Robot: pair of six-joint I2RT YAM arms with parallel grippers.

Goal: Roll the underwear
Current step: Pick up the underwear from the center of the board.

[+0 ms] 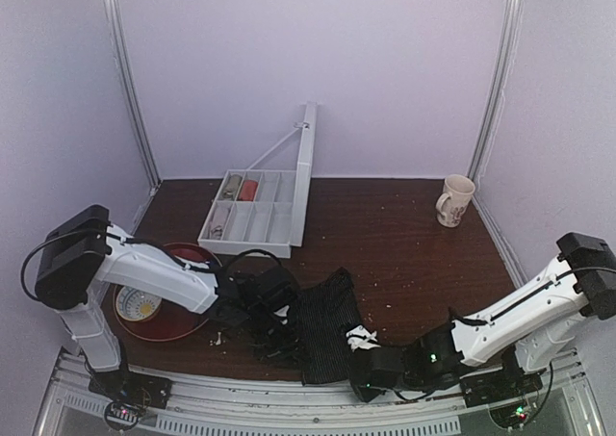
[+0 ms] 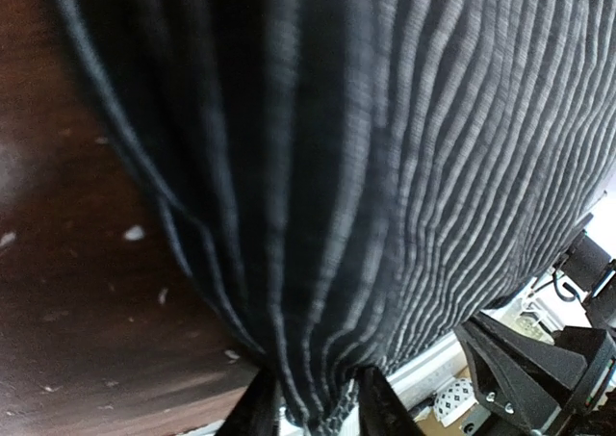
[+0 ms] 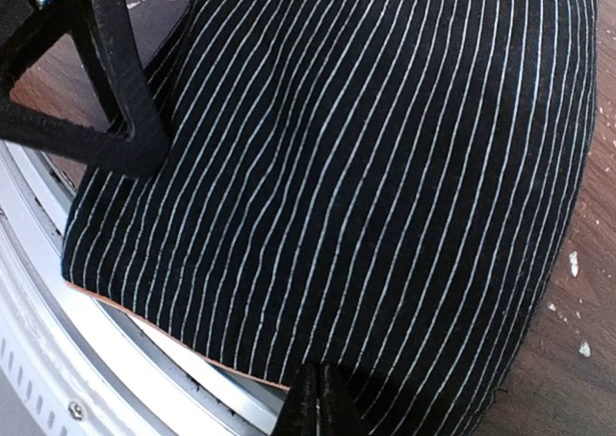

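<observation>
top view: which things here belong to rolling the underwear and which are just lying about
In the job:
underwear
left gripper and right gripper, both pinching it

Lying about:
compartment box
mug
red tray
white disc on the tray
</observation>
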